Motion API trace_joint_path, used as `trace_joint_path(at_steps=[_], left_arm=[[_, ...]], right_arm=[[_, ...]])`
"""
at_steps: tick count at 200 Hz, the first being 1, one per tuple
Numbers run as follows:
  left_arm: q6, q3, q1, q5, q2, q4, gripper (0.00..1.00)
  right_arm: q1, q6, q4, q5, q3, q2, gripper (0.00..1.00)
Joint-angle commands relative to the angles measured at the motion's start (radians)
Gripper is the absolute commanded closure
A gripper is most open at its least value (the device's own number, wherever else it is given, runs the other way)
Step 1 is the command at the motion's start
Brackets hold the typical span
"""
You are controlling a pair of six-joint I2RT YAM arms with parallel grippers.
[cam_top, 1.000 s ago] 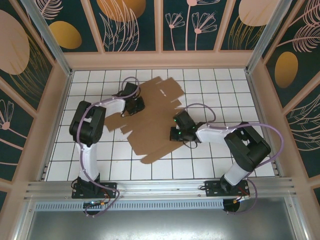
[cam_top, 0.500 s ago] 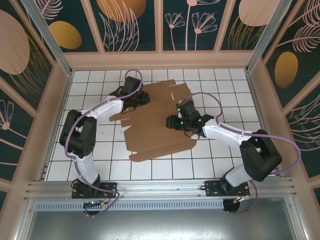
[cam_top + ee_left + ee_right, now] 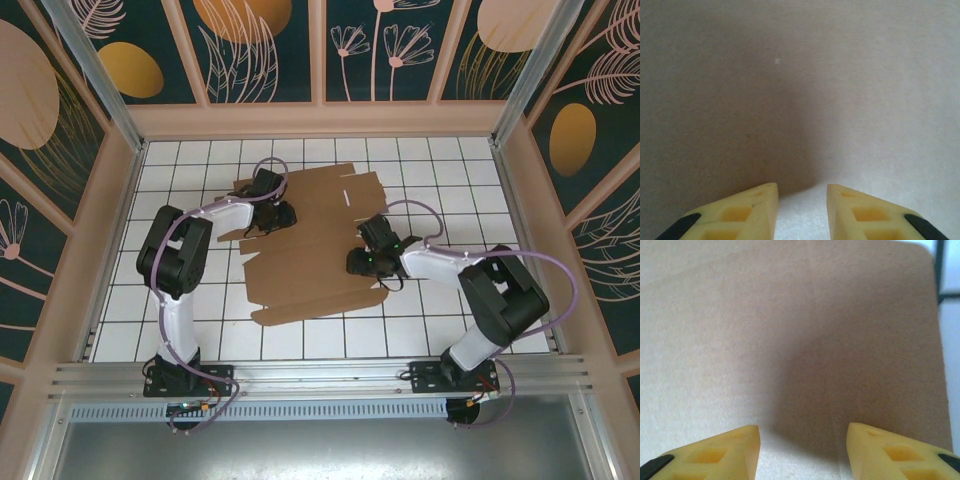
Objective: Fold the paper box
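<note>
So the paper box (image 3: 310, 245) is lying flat and totally unfolded on the white tiled table (image 3: 200, 320). It's just a big brown cardboard sheet with flaps sticking out around it and a little slot (image 3: 346, 196) near the far edge. It sits under both grippers and stretches across the gap between them.

The left gripper (image 3: 268, 215) is over the sheet's far-left part, with cardboard running off to its right and back toward the arm bases. From the left wrist camera, its yellow fingers (image 3: 740, 215) stand a narrow gap apart with nothing pinched between them, and plain cardboard with a soft shadow lies straight ahead of the tips.

The right gripper (image 3: 362, 262) is over the right side of the sheet, and most of the cardboard lies off to its left. Its fingers (image 3: 890, 452) are spread noticeably wider than the left ones, also gripping nothing. Ahead of them and to the right is a rounded flap corner, with white tile and a dark grout line (image 3: 939, 270) just past it.

Can't tell if either set of tips is actually touching the cardboard or just hovering over it.
</note>
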Motion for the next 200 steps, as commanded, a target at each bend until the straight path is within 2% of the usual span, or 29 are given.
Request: trace_joint_path(at_steps=[1, 43, 69, 96, 114, 127, 147, 161, 170, 183, 200], left_arm=[[0.021, 0.021, 0.001, 0.009, 0.037, -0.029, 0.68], [0.078, 0.097, -0.042, 0.035, 0.106, -0.071, 0.66], [0.112, 0.182, -0.097, 0.084, 0.162, -0.101, 0.65], [0.112, 0.182, -0.118, 0.109, 0.144, -0.082, 0.65], [0.093, 0.121, -0.102, 0.074, 0.102, -0.061, 0.67], [0.063, 0.059, -0.073, 0.094, 0.081, -0.032, 0.69], [0.072, -0.017, -0.058, 0.070, 0.026, 0.005, 0.67], [0.080, -0.050, -0.058, 0.116, -0.026, 0.037, 0.65], [0.076, -0.059, -0.057, 0.164, -0.063, 0.049, 0.64], [0.059, -0.087, -0.058, 0.217, -0.136, 0.088, 0.62], [0.038, -0.094, -0.058, 0.210, -0.220, 0.087, 0.55]], right_arm=[[0.089, 0.085, -0.003, -0.088, -0.074, -0.010, 0.49], [0.237, 0.184, 0.139, -0.203, -0.081, 0.011, 0.49], [0.255, 0.210, 0.237, -0.252, -0.030, 0.077, 0.49], [0.258, 0.209, 0.275, -0.290, 0.042, 0.117, 0.49], [0.231, 0.181, 0.235, -0.253, 0.042, 0.071, 0.49], [0.189, 0.160, 0.206, -0.246, 0.018, 0.032, 0.49], [0.160, 0.080, 0.131, -0.250, 0.032, -0.022, 0.48], [0.157, 0.026, 0.103, -0.254, 0.055, -0.072, 0.42], [0.146, -0.002, 0.072, -0.228, 0.081, -0.109, 0.32], [0.111, -0.040, 0.051, -0.208, 0.112, -0.153, 0.23], [0.032, -0.062, 0.009, -0.163, 0.151, -0.161, 0.21]])
